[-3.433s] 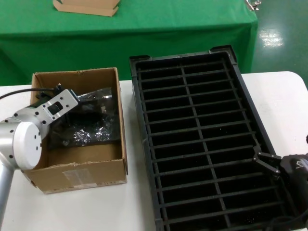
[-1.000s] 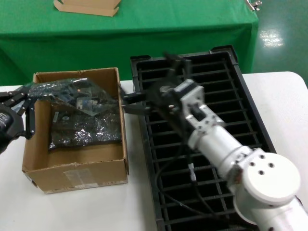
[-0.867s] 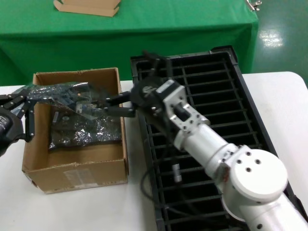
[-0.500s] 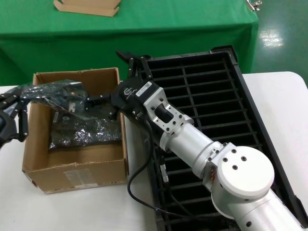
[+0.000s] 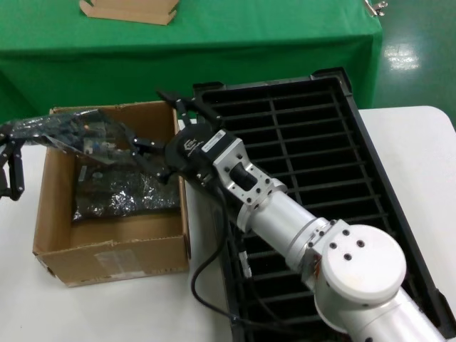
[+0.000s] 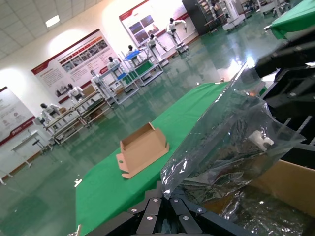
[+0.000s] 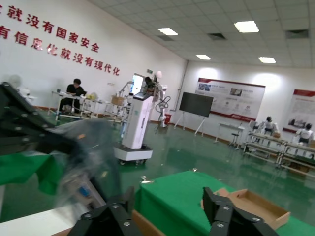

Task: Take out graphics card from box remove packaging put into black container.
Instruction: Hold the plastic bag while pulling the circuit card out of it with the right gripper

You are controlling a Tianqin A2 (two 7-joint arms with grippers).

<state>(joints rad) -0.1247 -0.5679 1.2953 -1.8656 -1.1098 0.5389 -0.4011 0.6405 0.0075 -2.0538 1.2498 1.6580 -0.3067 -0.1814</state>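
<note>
The right gripper (image 5: 153,125) has reached further over the brown corrugated cardboard box (image 5: 114,246) than half a second ago; its fingers stand wide apart beside the crinkly dark grey plastic bag (image 5: 78,135). The left gripper (image 6: 165,209) pinches this bag's far edge and holds it above the box. The bag is slippery and soft, while the card inside is stiff and probably fragile, so a hold on the loose free edge seems safest.
</note>
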